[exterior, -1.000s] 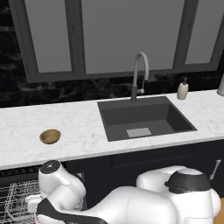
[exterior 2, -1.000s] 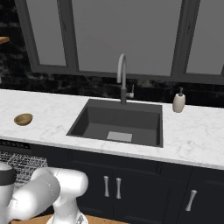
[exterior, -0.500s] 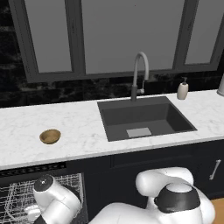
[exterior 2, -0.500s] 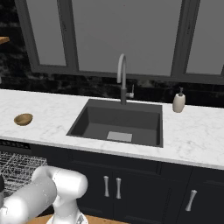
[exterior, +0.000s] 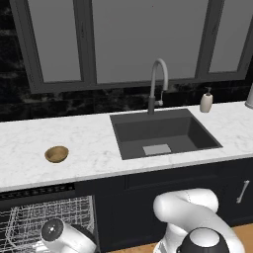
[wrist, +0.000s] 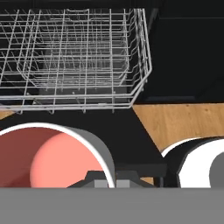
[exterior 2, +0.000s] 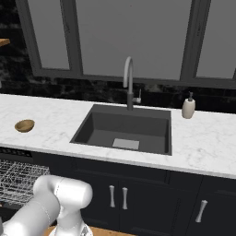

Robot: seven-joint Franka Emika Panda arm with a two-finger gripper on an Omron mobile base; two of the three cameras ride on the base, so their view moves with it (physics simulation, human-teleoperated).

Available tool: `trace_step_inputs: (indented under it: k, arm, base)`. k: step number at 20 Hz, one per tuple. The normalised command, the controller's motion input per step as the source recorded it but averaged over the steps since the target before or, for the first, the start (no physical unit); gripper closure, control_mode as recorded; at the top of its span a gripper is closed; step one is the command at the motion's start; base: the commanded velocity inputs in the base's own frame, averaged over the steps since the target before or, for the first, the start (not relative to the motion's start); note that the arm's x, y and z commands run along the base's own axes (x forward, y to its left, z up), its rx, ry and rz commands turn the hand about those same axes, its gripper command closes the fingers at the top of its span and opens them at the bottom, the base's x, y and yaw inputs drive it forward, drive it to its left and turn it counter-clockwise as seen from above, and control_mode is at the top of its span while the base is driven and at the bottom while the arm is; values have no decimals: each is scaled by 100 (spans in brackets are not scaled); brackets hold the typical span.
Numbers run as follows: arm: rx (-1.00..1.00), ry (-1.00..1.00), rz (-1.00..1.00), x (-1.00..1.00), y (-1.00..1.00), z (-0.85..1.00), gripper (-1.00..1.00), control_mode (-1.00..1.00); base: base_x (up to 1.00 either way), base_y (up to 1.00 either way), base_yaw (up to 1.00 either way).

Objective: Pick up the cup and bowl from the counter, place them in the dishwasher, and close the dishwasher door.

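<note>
So the gripper (wrist: 106, 183) is clamped tight on the cup (wrist: 52, 155), red inside facing up, hanging low just in front of the open dishwasher's white wire rack (wrist: 78, 57). The bowl (exterior: 56, 153) sits on the counter (exterior: 89, 148), well left of the sink (exterior: 163, 132).
</note>
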Motion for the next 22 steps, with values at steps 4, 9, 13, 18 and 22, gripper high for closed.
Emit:
trace_step_inputs:
  k: [4, 9, 13, 18, 22]
  arm:
    - [1, -9, 0, 9, -3, -21, 100, -100]
    - [0, -3, 0, 17, 0, -3, 100, -100]
    - [0, -4, 0, 21, 0, -4, 100, -100]
    - [0, -12, 0, 22, 0, -17, 100, -100]
    - [0, -8, 0, 26, 0, -22, 100, -100]
  base:
    - [0, 0, 0]
    - [0, 0, 0]
    - [0, 0, 0]
    - [0, 0, 0]
    - [0, 0, 0]
